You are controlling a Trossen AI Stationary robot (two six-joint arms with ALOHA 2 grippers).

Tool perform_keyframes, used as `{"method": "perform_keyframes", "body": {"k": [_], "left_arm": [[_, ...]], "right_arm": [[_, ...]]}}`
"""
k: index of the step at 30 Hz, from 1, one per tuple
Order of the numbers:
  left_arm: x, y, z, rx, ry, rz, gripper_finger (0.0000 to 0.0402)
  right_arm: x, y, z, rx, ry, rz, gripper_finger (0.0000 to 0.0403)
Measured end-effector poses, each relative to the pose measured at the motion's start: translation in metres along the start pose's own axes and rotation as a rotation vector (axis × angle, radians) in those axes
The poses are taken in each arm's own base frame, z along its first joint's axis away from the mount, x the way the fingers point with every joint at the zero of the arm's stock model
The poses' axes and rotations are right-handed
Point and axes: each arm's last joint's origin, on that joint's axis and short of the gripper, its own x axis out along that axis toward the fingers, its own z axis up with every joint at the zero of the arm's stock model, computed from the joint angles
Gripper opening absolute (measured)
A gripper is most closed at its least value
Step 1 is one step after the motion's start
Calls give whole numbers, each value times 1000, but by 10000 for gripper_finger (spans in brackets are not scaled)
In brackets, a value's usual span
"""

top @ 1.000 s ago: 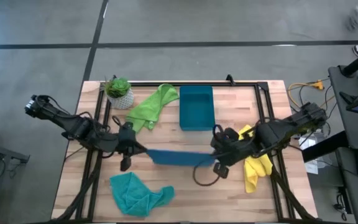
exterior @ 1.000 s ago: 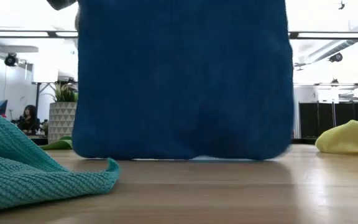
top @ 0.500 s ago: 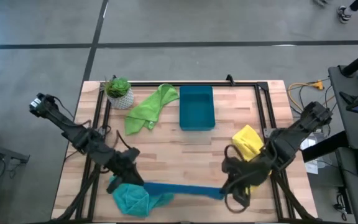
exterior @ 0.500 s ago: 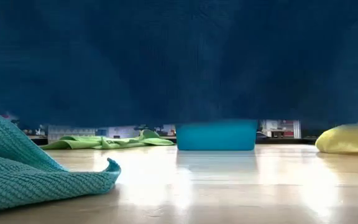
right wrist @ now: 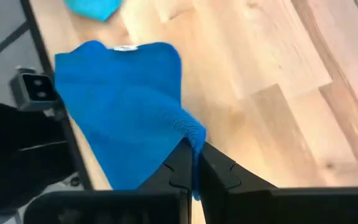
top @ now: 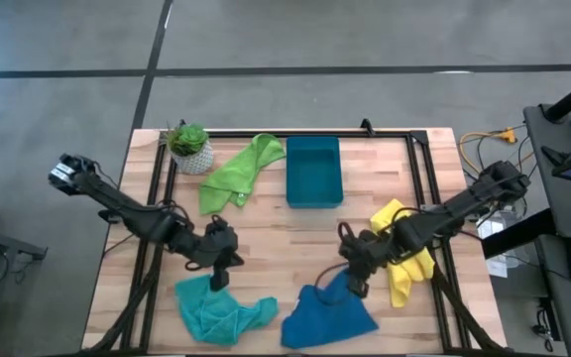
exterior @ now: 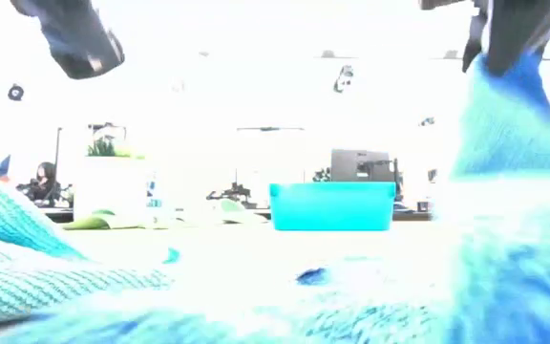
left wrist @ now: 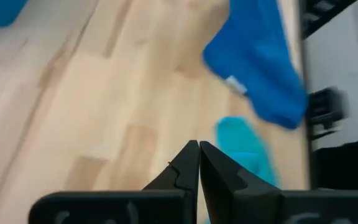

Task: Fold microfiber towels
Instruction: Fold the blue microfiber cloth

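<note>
Altogether four microfiber towels: lime [top: 231, 170], blue [top: 327, 316], yellow [top: 405, 264], teal [top: 214, 308].

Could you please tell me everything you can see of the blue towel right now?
The blue towel is a soft, fuzzy-looking cloth with a small white tag at one edge. It lies bunched on the table's near edge, between the teal towel and the yellow towel. One corner is pulled up, pinched in the shut right gripper. The shut left gripper holds nothing.

Teal-blue plastic bin [top: 313, 172] at the table's [top: 295, 238] far middle; potted plant [top: 189, 146] near its far-left corner
</note>
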Motion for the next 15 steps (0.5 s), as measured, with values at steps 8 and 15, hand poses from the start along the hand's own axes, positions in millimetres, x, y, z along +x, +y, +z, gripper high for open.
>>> {"method": "perform_keyframes", "body": {"k": [8,15], "left_arm": [[29,21,-2,-6,-92,-119,0],[83,35,8,-23,-86,-357,0]], "right_arm": [[18,-35,10,14,34,-34,9],[21,-41,9,25,66,-30,9]]}}
